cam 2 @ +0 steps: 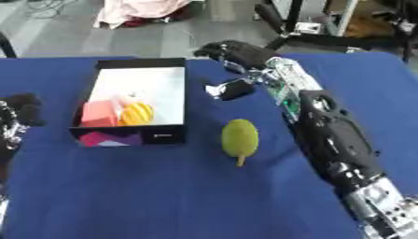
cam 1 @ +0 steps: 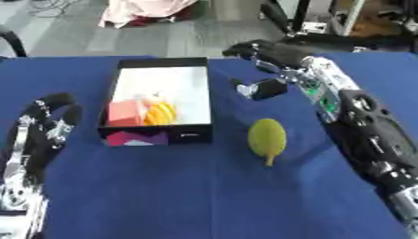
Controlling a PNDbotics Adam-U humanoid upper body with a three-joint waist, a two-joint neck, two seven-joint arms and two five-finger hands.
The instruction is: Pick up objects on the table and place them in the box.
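Left hand [cam 1: 45, 116] idles low at the left edge of the blue worktop [cam 1: 204, 196], fingers relaxed and apart, holding nothing. Next out, the yellow-green fruit [cam 1: 268, 137] lies alone on the cloth, stem toward the camera, just right of the box [cam 1: 158, 135], touching nothing; looks like the obvious next pick. Right arm comes in from the right side and reaches past the fruit; right hand [cam 2: 241, 53] hovers at the far right of the box, fingers open, nothing visibly in them, thumb stuck out toward the box. I'd guess it's between items. For the grab: pull back toward the fruit, come down over the fat middle rather than the stem, lift clear of the near box wall before crossing. Box already holds a pink block [cam 1: 125, 112] and a yellow-orange ribbed item [cam 1: 163, 113] in the near half; far half is free, drop there. Nothing blocks the path except the box rim. Clutter on the floor beyond, irrelevant.
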